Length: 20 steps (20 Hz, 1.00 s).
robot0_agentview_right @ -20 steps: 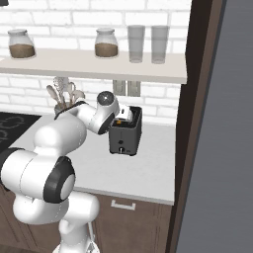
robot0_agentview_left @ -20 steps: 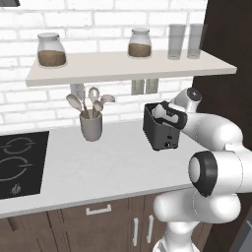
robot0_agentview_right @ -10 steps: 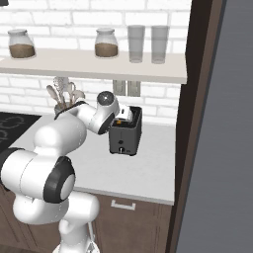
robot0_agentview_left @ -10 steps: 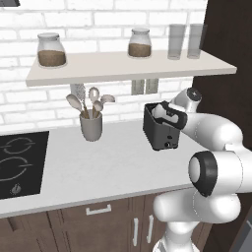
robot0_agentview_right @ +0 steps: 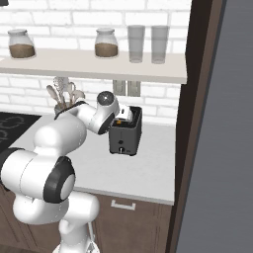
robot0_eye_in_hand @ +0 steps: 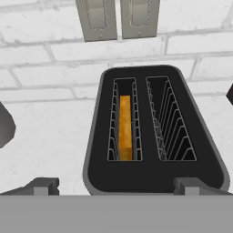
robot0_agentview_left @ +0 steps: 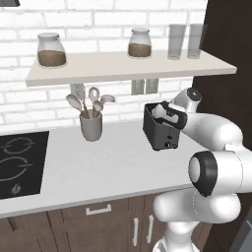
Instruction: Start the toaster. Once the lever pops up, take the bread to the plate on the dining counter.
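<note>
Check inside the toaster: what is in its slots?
The toaster holds the bread upright in one slot; the other slot has bare wire guides. The bread's lower part is hidden.

The toaster (robot0_eye_in_hand: 154,132) is dark grey-black, and the bread (robot0_eye_in_hand: 125,127) in its slot is golden-orange. The table (robot0_agentview_left: 98,167) is plain white over dark brown cabinet fronts (robot0_agentview_left: 113,226). The wall (robot0_agentview_left: 113,19) is white brick. A grey cup (robot0_agentview_left: 91,127) holds pale utensils. Brown fills two clear jars (robot0_agentview_left: 51,50).

bread (robot0_eye_in_hand: 125,127) mostly hidden in toaster (robot0_eye_in_hand: 154,177) slot
</note>
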Available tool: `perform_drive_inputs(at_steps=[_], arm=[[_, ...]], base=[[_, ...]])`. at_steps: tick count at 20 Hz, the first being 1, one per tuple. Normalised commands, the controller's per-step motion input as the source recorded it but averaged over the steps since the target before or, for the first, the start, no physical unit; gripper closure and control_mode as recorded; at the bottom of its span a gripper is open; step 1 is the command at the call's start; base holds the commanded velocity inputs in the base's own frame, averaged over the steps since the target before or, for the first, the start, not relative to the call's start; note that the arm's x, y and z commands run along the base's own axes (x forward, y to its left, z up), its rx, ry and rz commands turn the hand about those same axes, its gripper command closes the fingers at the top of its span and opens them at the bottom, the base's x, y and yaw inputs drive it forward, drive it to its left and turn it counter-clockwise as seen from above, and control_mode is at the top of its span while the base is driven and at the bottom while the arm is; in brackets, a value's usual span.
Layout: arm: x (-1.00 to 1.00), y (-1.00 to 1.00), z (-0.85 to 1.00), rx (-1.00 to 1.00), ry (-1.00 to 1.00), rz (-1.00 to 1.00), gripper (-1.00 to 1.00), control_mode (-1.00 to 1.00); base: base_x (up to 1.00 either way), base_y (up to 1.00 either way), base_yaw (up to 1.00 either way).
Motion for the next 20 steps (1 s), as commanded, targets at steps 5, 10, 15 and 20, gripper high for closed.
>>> perform_drive_inputs(at_steps=[5, 10, 15, 20], arm=[[0.0, 0.0, 0.0, 0.0, 0.0, 0.0, -1.0, -1.0], [0.0, 0.0, 0.0, 0.0, 0.0, 0.0, -1.0, -1.0], [0.0, 0.0, 0.0, 0.0, 0.0, 0.0, -1.0, -1.0], [0.0, 0.0, 0.0, 0.0, 0.0, 0.0, -1.0, -1.0]], base=[[0.0, 0.0, 0.0], [0.0, 0.0, 0.0], [0.0, 0.0, 0.0], [0.0, 0.0, 0.0]])
